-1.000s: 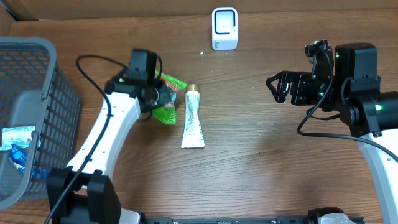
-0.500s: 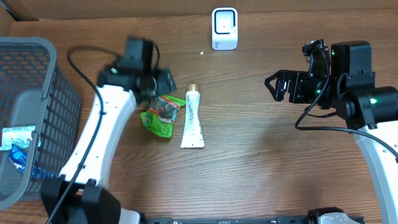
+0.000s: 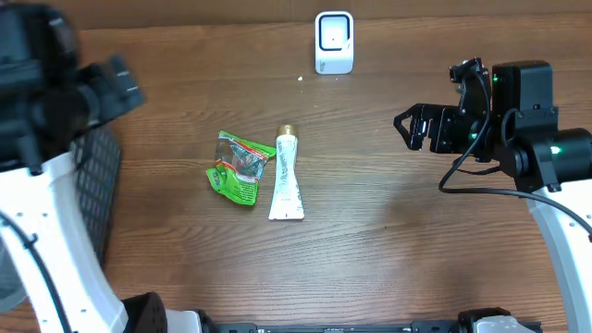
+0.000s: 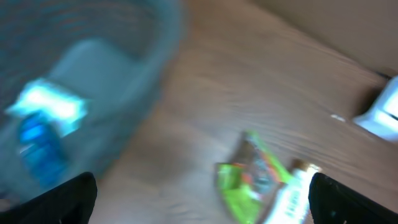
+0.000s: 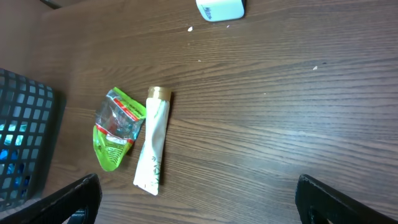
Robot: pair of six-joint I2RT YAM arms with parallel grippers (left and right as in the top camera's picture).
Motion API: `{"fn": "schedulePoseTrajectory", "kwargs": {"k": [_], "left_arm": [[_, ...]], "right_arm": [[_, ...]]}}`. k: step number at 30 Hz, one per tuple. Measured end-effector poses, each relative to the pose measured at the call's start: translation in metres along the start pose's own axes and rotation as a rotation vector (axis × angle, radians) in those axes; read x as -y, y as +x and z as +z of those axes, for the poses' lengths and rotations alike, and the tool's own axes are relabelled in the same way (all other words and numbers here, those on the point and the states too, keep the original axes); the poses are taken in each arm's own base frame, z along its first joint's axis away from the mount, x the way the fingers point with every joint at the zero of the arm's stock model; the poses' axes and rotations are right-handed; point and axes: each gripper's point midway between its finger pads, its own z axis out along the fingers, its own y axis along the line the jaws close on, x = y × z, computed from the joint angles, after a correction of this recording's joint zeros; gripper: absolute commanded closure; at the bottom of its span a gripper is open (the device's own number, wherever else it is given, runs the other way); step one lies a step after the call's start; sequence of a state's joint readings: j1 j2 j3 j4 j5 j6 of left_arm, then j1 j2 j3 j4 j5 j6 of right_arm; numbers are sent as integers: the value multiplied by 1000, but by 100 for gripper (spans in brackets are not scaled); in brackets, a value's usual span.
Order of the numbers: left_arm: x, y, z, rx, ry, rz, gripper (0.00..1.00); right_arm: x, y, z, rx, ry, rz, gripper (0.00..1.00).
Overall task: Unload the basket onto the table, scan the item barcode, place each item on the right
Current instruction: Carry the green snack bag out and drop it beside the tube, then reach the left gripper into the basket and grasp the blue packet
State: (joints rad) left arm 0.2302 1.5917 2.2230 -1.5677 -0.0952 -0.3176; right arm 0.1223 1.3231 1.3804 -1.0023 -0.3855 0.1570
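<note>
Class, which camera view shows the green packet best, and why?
The right wrist view: the green packet is sharp and whole there. The overhead view shows it whole but smaller; the left wrist view shows only a blurred green smear.

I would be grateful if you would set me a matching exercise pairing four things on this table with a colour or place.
1 packet
2 tube
3 scanner
4 basket

A white, at the far table edge
B gold cap, lying mid-table
C green, beside the tube
D mesh, at the left side

Pairs: 1-C, 2-B, 3-A, 4-D
</note>
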Motion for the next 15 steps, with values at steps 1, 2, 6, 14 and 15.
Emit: {"fn": "schedulePoseTrajectory", "kwargs": {"k": [1,2,6,14,15], "left_arm": [[-18,-1,0,-6,-39,-32,0],[-37,-2,0,-10,-79,-70,0],[-97,-8,1,-1,-191,-190,0],[-173,-2,30,-29,-294,-319,1],[-176,0,38,-40,-294,-314,1]], "right_arm": [[0,0,0,0,0,0,0],[0,0,0,1,0,-1,0],[0,-2,0,6,-1,-2,0],[0,-1,0,6,-1,-3,0],[0,-2,0,6,-1,-3,0]]}}
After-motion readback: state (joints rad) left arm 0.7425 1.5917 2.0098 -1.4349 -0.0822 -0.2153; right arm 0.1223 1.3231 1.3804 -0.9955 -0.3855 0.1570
